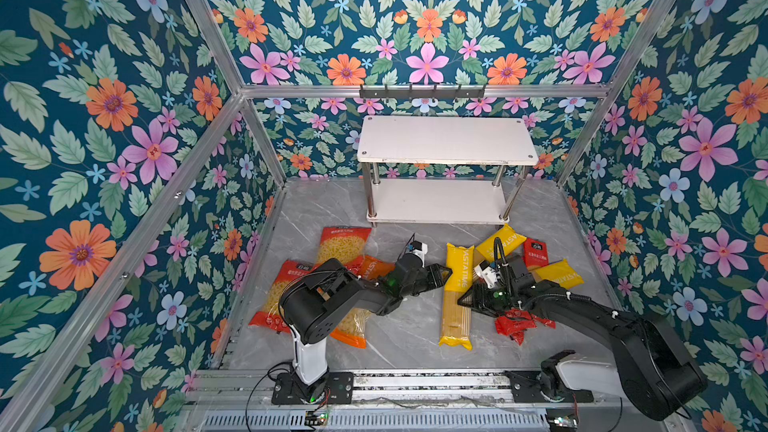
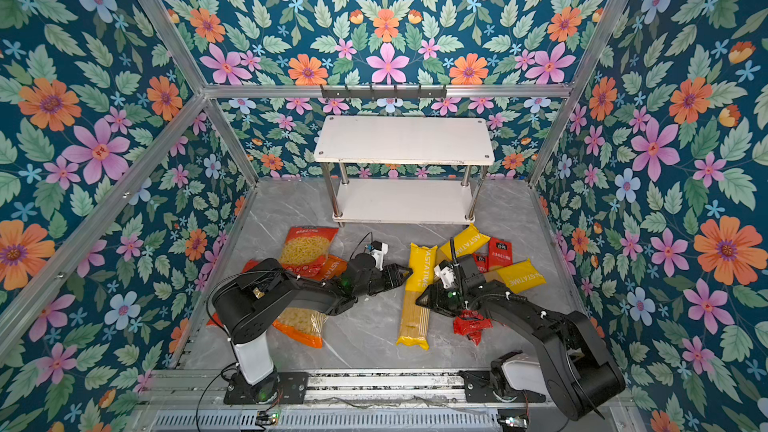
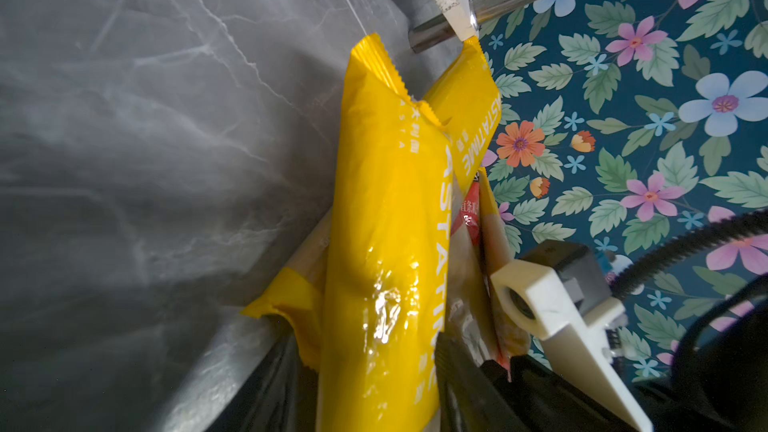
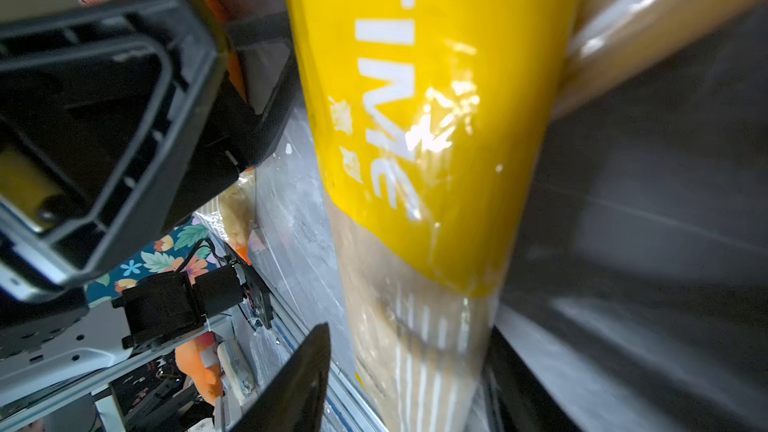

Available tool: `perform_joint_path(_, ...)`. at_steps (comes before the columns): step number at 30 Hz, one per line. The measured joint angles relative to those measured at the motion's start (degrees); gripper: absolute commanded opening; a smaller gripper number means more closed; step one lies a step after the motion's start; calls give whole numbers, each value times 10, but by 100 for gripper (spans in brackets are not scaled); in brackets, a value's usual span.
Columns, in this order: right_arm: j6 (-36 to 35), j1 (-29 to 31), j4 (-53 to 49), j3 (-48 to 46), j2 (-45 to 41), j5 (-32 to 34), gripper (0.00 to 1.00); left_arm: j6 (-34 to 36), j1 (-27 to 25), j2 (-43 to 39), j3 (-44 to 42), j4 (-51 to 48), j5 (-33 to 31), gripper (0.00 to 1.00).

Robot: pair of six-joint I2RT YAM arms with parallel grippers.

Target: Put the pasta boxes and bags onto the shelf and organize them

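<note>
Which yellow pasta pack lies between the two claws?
The middle yellow pack, its clear end fully showing, between left gripper and right gripper. The other two yellow packs lie farther right.

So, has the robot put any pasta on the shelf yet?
Not yet. Done: nothing, both boards of the shelf are bare. In hand: the left gripper and right gripper flank one long yellow pack lying on the table. Left: shelving every pack.

Overhead pair; wrist cameras seemingly close
</note>
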Motion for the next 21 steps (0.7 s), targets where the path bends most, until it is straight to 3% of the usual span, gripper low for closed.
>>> perform_joint_path(7,29,2,104,-36,13,-1,54,-5,0,0,-11,15,9,44)
perform_joint_path(10,31,4,130,-46,8,7,46,-6,3,-6,-14,16,10,47)
perform_joint_path(14,32,19,148,-53,-5,23,28,6,34,-43,-17,-3,24,60)
perform_joint_path(21,28,26,209,-78,-14,28,15,117,107,-140,33,-131,51,66)
